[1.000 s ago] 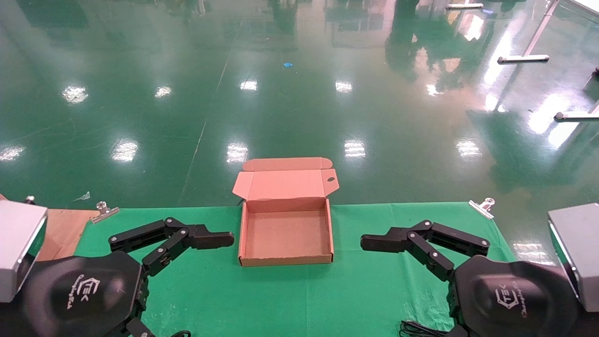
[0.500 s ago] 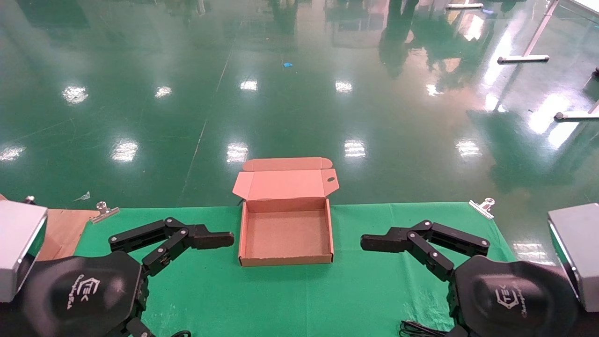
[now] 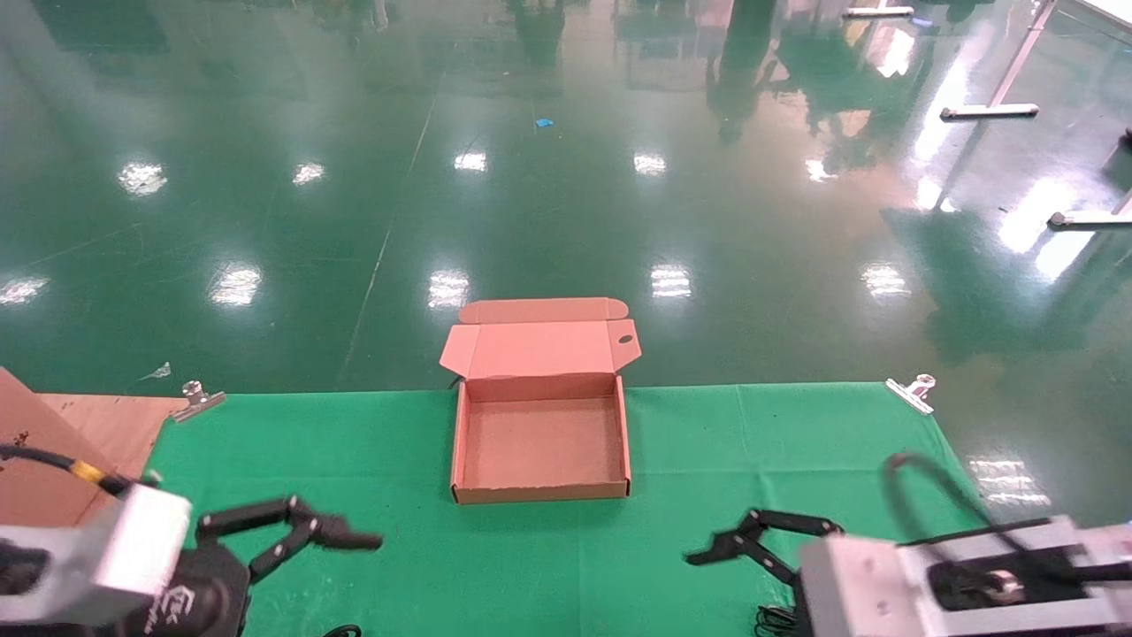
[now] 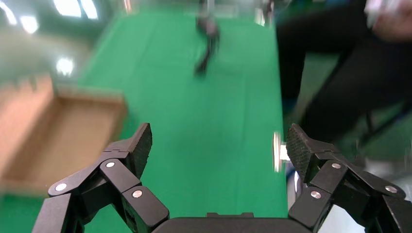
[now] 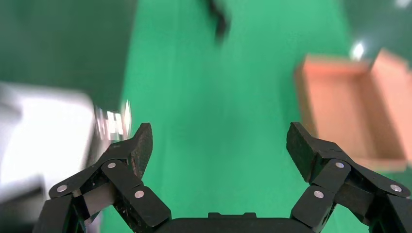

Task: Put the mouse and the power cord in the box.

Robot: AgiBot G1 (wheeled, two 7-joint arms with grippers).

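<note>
The brown cardboard box (image 3: 539, 489) lies open in the middle of the green cloth, its lid (image 3: 539, 348) folded back and its inside bare. It also shows in the left wrist view (image 4: 58, 136) and the right wrist view (image 5: 350, 107). My left gripper (image 3: 354, 540) hovers open near the front left of the cloth, well short of the box. My right gripper (image 3: 712, 556) is open at the front right. Nothing sits between either pair of fingers (image 4: 219, 143) (image 5: 218, 141). The mouse is out of view. A bit of black cable (image 3: 778, 619) peeks out under the right arm; I cannot tell if it is the power cord.
Metal clips (image 3: 196, 398) (image 3: 915, 389) pin the green cloth (image 3: 690, 442) at its far corners. A wooden board (image 3: 97, 425) shows at the far left. Beyond the table lies a shiny green floor with metal frame legs (image 3: 990, 111) at the far right.
Both arms have drawn back from beside the box toward the front edge of the cloth, and their wrists have turned. Both grippers stay open. The box has not moved.
</note>
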